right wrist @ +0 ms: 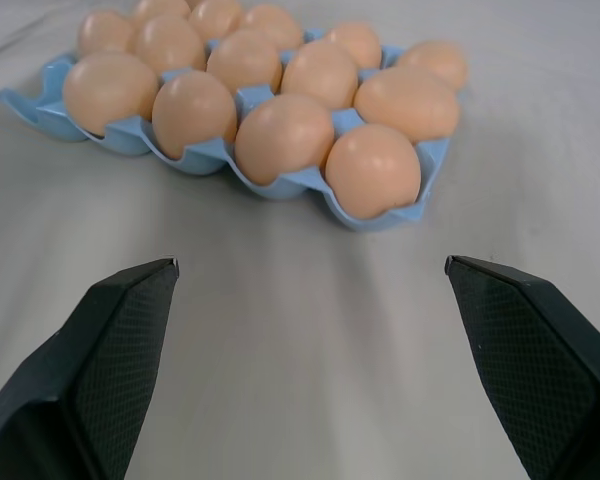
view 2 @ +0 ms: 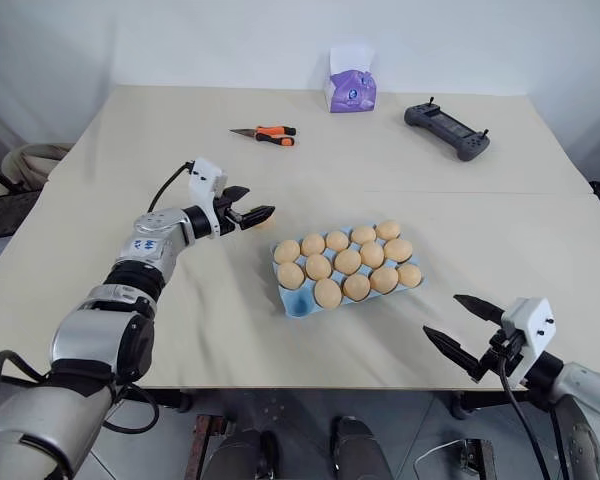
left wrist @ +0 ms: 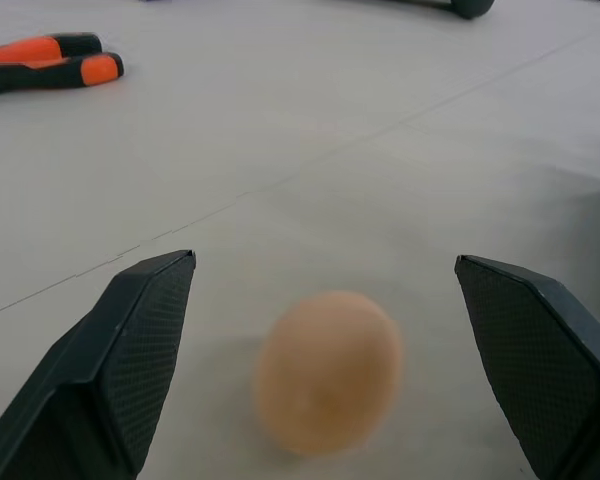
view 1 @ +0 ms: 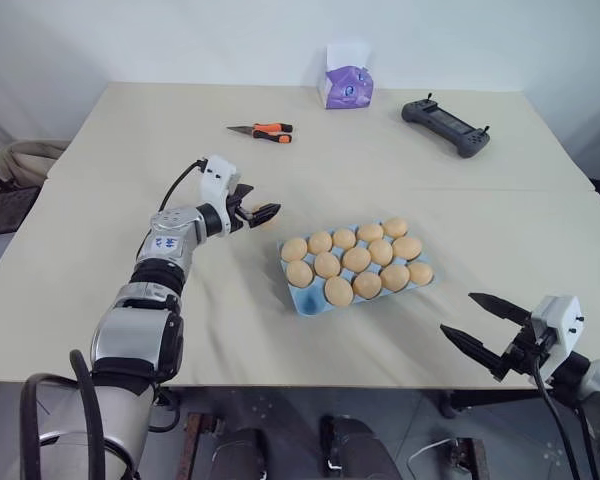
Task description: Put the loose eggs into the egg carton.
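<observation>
On the table (view 1: 100,180), the blue egg carton (view 1: 302,298) sits toward the front edge with one front-corner cup empty; the left gripper (left wrist: 325,290), open, frames a loose egg (left wrist: 327,370) and should close gently around its middle.

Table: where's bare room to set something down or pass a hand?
Free: the broad strip between carton and pliers, tissue box, controller; the near strip between carton and right gripper. Crowded: carton, one corner cup empty; a loose egg sits right before the open left gripper.
</observation>
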